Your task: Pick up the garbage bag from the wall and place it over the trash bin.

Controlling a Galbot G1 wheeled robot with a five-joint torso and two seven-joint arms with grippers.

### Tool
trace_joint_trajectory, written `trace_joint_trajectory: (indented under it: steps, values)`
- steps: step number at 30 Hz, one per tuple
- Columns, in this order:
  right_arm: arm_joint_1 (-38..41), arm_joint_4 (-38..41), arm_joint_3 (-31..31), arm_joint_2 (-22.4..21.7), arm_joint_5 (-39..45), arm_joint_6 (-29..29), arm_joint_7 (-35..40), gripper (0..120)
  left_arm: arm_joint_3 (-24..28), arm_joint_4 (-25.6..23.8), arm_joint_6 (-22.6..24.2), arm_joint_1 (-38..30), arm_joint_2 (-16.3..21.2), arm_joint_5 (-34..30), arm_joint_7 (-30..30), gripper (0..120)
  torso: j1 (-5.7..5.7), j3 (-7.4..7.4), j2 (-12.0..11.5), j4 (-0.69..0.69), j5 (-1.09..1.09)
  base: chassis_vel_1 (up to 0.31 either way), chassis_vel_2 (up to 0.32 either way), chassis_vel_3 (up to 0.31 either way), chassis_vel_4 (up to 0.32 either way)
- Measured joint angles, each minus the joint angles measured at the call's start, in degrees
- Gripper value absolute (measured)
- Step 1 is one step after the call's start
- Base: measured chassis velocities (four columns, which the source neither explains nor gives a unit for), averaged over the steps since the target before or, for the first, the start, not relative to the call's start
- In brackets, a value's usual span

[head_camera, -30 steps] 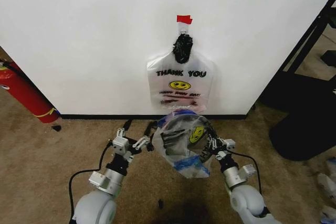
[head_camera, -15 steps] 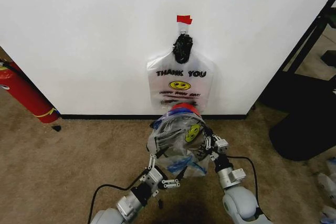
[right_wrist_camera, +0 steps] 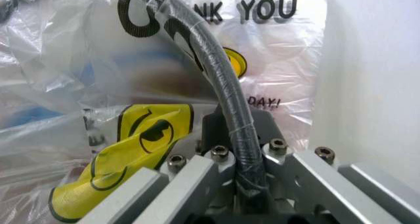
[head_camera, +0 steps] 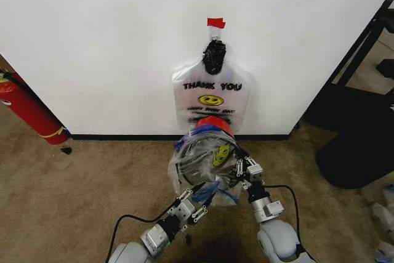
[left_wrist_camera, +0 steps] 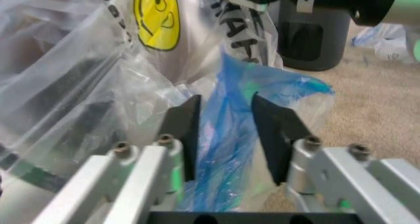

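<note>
With the garbage bag [head_camera: 203,164] draped over the trash bin [head_camera: 213,125], we judge fitting underway: left hand [left_wrist_camera: 226,130] apart around blue plastic, right hand [head_camera: 243,167] state unclear, next pulling the rim down evenly.

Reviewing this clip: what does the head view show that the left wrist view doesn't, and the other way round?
Head view alone: the wall with red tape, a second THANK YOU bag hanging there, a red fire extinguisher, the trash bin showing red above the draped garbage bag, and both arms reaching in, the right tool at the bag's side.

Left wrist view alone: the left tool up close, its fingers apart around a blue fold of plastic, plus a dark round container on the carpet.

Shared: the garbage bag with its yellow smiley, the left tool, tan carpet.
</note>
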Motion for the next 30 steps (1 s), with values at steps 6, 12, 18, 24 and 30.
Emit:
trace_joint_trajectory:
  steps: [6, 12, 18, 24, 30]
  values:
    - [-0.1, 0.7, -0.1, 0.1, 0.0, -0.1, 0.0, 0, 0.2, -0.1, 0.9, -0.4, -0.2, 0.3, -0.2, 15, 0.0, 0.0, 0.0, 0.0, 0.0, 0.0, 0.0, 0.0, 0.0]
    - [0.0, 0.7, -0.1, 0.1, 0.5, -0.4, 0.9, 0, 0.1, -0.7, 0.9, -0.2, -0.5, 0.2, 0.0, 0, 0.0, 0.0, 0.0, -0.01, 0.0, 0.0, 0.0, 0.0, 0.0]
    - [0.7, 0.1, -1.0, 0.0, 6.9, -2.7, 4.2, 0, -1.5, -1.0, -1.7, 1.2, -0.5, 1.3, 1.8, 0, 0.0, 0.0, 0.0, 0.0, 0.01, 0.0, 0.0, 0.0, 0.0]
    - [0.7, 2.3, -2.0, -0.7, 16.4, -7.9, 9.7, 0, -3.7, 0.4, -4.9, 2.2, -0.5, 7.0, 2.0, 0, 0.0, 0.0, 0.0, 0.0, 0.01, 0.0, 0.0, 0.0, 0.0]
    - [-0.6, 8.2, -2.3, -2.0, 29.5, -15.9, 17.6, 0, -6.0, 3.2, -6.4, 1.7, -1.4, 18.3, -1.5, 0, 0.0, 0.0, 0.0, 0.0, -0.01, 0.0, 0.0, 0.0, 0.0]
